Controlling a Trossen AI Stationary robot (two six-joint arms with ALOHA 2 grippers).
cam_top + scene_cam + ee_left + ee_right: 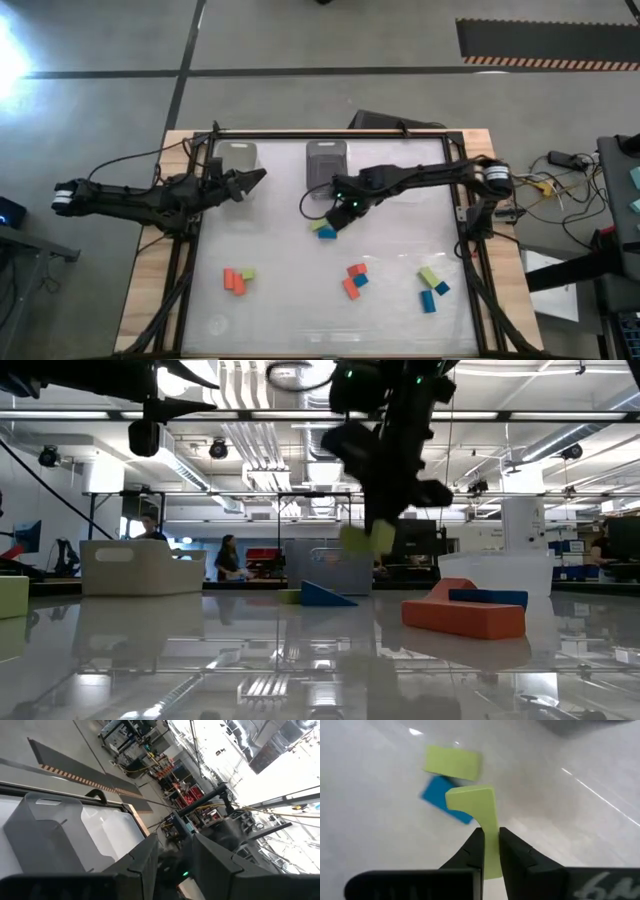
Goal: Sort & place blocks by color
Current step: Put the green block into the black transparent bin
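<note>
Lime green fills the near end of the right wrist view: a lime green block (pixel 479 815) stands pinched between the two dark fingers (pixel 470 857) of the right gripper (pixel 347 207), lifted clear of the white table (pixel 300 300); the low view shows it hanging in the air under that gripper. Just below and beyond it on the table lie a second lime green block (pixel 453 762) and a blue block (pixel 440 796), touching each other, the green one beside the blue. Across the front of the table the other blocks sit in three loose clusters: two orange-red blocks with a green one (pixel 238 279) at the left, orange-red and blue pieces (pixel 355 281) in the middle, and a green block with two blue ones (pixel 432 286) at the right. In the low view an orange-red block (pixel 462 614) lies nearest, with a blue one (pixel 487 598) resting against its far side. Farther back, three plastic bins stand apart along the rear edge, grey ones to the left and near the centre, a clear one to the right. The left gripper (pixel 250 181) waits just beside the left bin, its fingers (pixel 145 862) parted a little and holding nothing, as far as the dim wrist view lets one tell. People (pixel 229 558) stand in the room beyond.
</note>
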